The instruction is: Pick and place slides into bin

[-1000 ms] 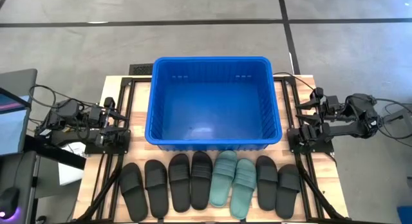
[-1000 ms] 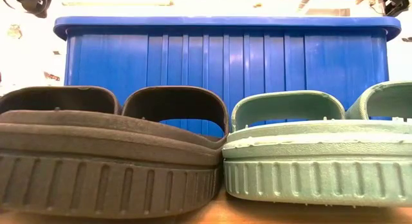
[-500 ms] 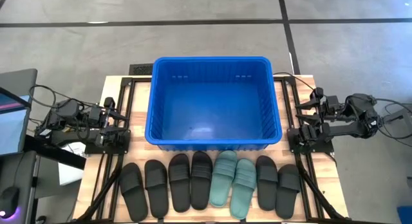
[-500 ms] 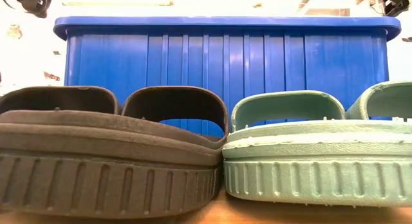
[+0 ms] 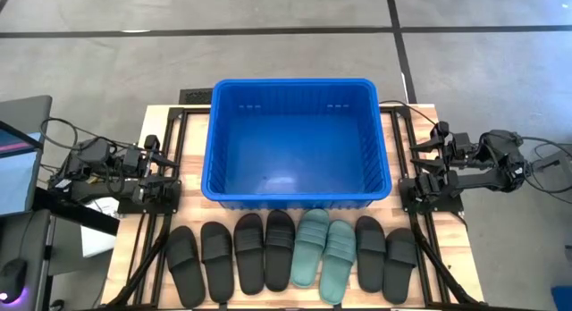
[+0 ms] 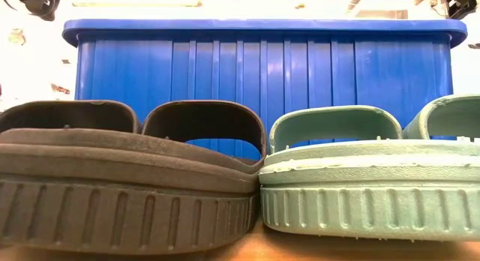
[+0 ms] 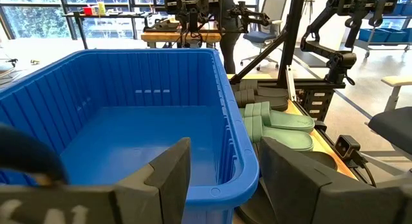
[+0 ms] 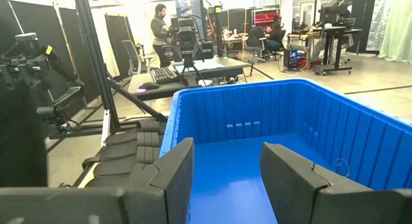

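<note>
Eight slides lie sole-down in a row along the table's near edge: several black ones (image 5: 217, 260) and two pale teal-green ones (image 5: 323, 249), the teal pair right of the middle. The blue bin (image 5: 296, 141) stands empty behind them, mid-table. My left gripper (image 5: 161, 159) waits open at the table's left edge, beside the bin's left wall (image 7: 226, 130). My right gripper (image 5: 422, 159) waits open at the right edge, beside the bin's right wall (image 8: 172, 130). Both are empty.
Black frame rails (image 5: 165, 222) run along both table sides beside the arm bases. A monitor (image 5: 18, 163) stands off the table's left edge. People and desks (image 8: 159, 28) show in the room beyond the table.
</note>
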{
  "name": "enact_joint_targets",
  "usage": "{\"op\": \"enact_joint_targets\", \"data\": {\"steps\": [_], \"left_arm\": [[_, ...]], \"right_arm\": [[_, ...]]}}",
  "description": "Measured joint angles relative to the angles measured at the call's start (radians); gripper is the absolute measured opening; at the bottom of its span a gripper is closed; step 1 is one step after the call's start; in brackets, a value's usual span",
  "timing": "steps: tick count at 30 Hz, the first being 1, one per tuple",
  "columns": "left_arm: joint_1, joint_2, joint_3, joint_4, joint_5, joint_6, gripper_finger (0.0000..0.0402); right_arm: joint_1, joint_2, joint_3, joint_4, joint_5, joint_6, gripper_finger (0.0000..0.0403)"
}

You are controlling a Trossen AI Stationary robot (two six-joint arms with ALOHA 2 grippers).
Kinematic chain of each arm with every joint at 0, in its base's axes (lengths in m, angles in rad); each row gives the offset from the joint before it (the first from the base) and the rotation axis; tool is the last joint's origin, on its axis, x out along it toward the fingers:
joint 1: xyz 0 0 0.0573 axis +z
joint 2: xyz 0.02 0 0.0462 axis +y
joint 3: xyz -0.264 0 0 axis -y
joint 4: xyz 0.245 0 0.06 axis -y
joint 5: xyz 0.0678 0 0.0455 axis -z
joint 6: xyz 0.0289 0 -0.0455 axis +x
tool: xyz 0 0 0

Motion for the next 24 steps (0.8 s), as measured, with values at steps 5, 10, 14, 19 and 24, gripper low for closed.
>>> {"op": "enact_joint_targets", "data": {"steps": [5, 10, 14, 19, 24], "left_arm": [[0.0, 0.0, 0.0, 0.0, 0.0, 0.0, 0.0171], [0.0, 0.001, -0.006, 0.056, -0.081, -0.06, 0.0171], [0.0, 0.002, -0.01, 0.132, -0.196, -0.161, 0.0171], [0.0, 0.002, -0.01, 0.221, -0.208, -0.224, 0.0171], [0.0, 0.002, -0.01, 0.267, -0.281, -0.345, 0.0171]], "right_arm": [[0.0, 0.0, 0.0, 0.0, 0.0, 0.0, 0.0164], [0.0, 0.0, 0.0, 0.0, 0.0, 0.0, 0.0164], [0.0, 0.0, 0.0, 0.0, 0.0, 0.0, 0.0164], [0.0, 0.0, 0.0, 0.0, 0.0, 0.0, 0.0164], [0.0, 0.0, 0.0, 0.0, 0.0, 0.0, 0.0164]]}}
